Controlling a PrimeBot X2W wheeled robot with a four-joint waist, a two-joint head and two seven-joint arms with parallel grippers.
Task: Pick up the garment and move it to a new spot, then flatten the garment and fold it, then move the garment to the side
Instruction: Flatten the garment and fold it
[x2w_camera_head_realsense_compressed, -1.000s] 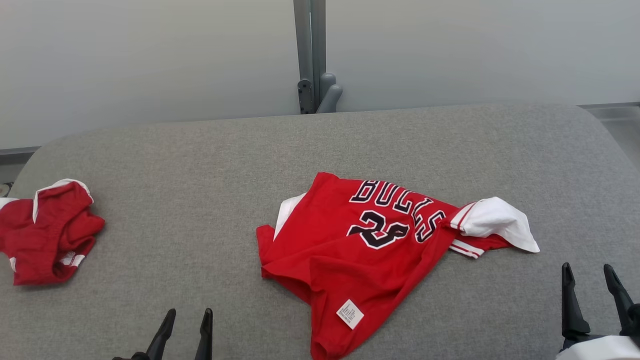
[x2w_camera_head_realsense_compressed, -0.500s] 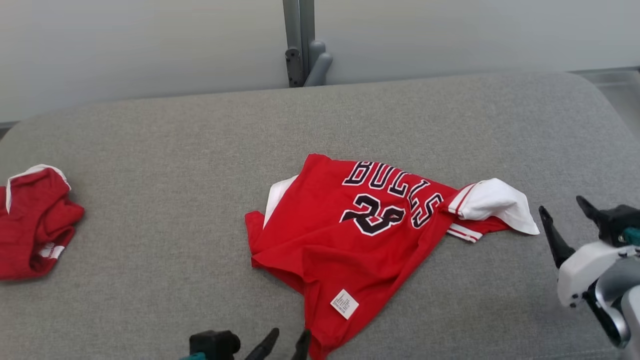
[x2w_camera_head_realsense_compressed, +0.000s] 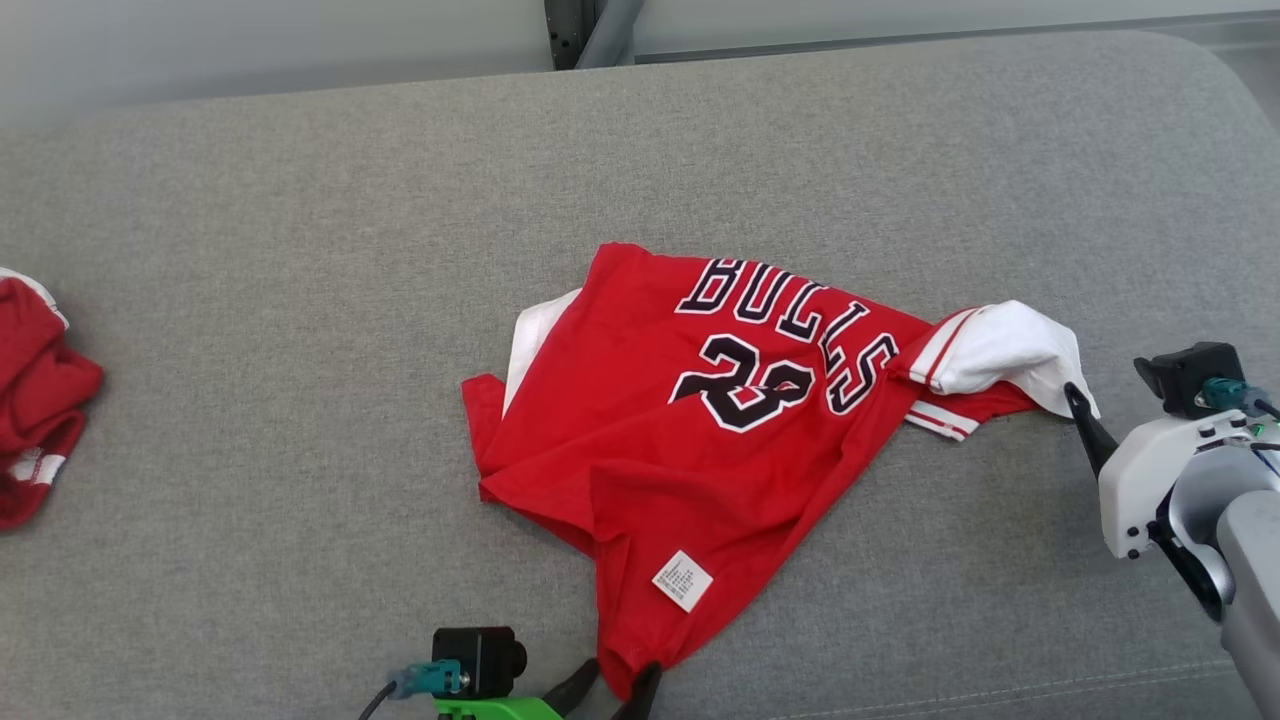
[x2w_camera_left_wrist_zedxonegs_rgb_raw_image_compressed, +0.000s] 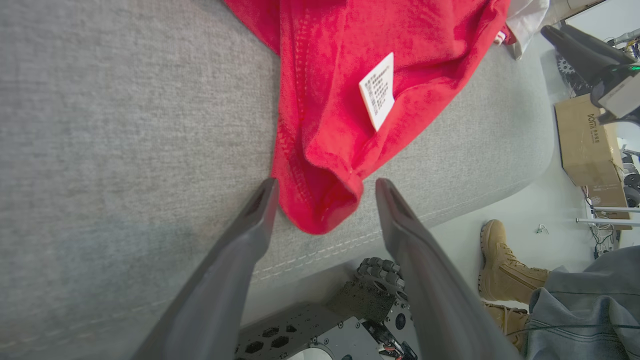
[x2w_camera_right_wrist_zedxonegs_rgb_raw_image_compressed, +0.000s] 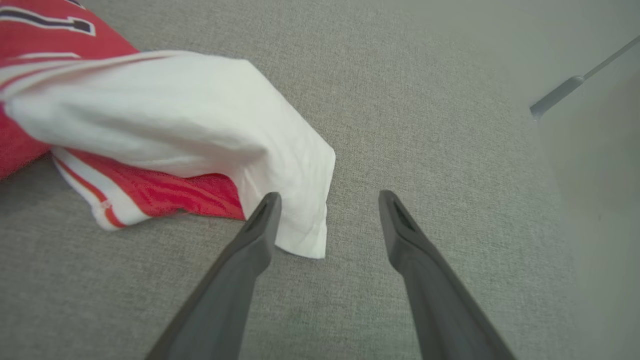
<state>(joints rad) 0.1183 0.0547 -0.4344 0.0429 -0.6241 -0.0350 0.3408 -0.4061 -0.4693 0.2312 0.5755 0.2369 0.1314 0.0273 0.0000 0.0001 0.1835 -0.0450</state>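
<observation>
- Head view: a red basketball jersey (x2w_camera_head_realsense_compressed: 700, 420) lies crumpled at the middle of a grey cushion (x2w_camera_head_realsense_compressed: 300, 300).
- Its chest faces up and reads "BULLS" over the number 23, in black letters edged with white.
- A white sleeve (x2w_camera_head_realsense_compressed: 1000, 345) with red-and-white striped trim juts out to the right. White cloth also peeks out along the jersey's left edge.
- A small white label (x2w_camera_head_realsense_compressed: 683, 580) sits near the lower hem, and the cloth narrows to a point at the bottom middle of the frame.
- The left gripper (x2w_camera_head_realsense_compressed: 612, 688) rises from the bottom edge with a dark finger on each side of that point.
- The right gripper (x2w_camera_head_realsense_compressed: 1108, 385) comes in from the right edge. One dark finger tip is right at the sleeve's outer corner.
- A second red garment (x2w_camera_head_realsense_compressed: 30, 400) is bunched at the far left edge, well apart from the jersey.
- Left wrist view: the two fingers stand spread wide and grasp nothing. The jersey's red hem corner lies on the cushion between their tips, with the label above it in the frame.
- At the lower right of this view stands a person's tan boot (x2w_camera_left_wrist_zedxonegs_rgb_raw_image_compressed: 500, 255), and a cardboard box (x2w_camera_left_wrist_zedxonegs_rgb_raw_image_compressed: 585, 140) sits on the floor at the right.
- Right wrist view: the fingers are spread apart and empty. The sleeve's white corner lies beside the left finger tip, with the striped trim underneath it at the left.
</observation>
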